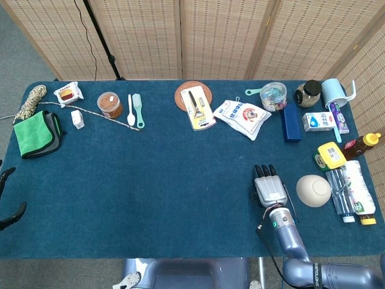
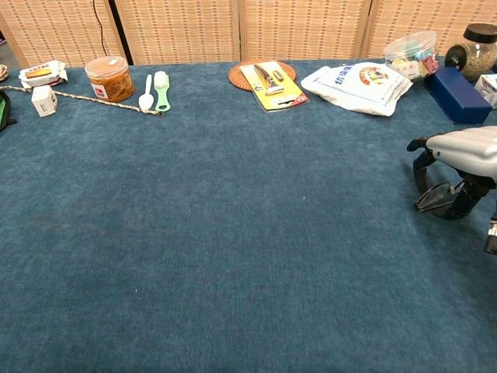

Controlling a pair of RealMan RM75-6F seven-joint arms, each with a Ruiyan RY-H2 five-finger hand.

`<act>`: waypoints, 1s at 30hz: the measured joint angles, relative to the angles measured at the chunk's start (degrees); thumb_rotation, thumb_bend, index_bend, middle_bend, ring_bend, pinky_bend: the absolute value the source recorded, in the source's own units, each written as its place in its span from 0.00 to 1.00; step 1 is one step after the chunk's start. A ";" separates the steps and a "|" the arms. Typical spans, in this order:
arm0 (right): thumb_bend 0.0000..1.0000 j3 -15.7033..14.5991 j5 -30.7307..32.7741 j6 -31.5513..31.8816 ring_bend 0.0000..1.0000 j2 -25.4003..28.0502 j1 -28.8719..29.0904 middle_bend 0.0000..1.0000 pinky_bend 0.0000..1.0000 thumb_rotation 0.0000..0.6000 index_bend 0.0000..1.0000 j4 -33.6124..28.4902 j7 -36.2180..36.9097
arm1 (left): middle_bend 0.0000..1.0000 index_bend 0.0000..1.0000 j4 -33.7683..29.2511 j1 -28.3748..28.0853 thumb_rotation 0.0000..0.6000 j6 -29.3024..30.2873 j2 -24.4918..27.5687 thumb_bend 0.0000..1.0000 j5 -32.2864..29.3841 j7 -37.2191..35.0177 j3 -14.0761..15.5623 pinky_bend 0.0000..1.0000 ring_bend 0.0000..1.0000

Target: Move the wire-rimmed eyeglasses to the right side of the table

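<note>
I had my right hand point(image 2: 458, 167) palm-down with its fingers curled around the eyeglasses point(image 2: 435, 196), just off the cloth at the table's point(image 1: 168, 198) 4 o'clock, near the bowl point(image 1: 313, 190), ready for setting down.

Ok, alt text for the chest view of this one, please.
The robot's right hand hovers at the right edge of a blue table, fingers curled around wire-rimmed eyeglasses held just above the cloth. Along the far edge lie an orange-filled jar, a white spoon, a carded tool on a woven mat, a white pouch and a blue box.
</note>
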 measured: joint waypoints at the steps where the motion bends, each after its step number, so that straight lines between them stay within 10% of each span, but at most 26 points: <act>1: 0.35 0.11 0.20 0.04 0.00 0.14 0.16 0.02 0.00 1.00 0.39 -0.57 -0.32 | 0.00 0.15 0.01 0.03 1.00 0.04 0.01 0.29 0.01 0.00 0.00 0.02 0.03; 30: 0.35 0.81 3.05 -3.50 0.00 1.15 3.20 0.00 0.00 1.00 0.23 1.91 -1.54 | 0.00 0.15 0.95 1.27 1.00 0.67 0.58 0.29 -0.73 -1.28 0.40 0.02 0.03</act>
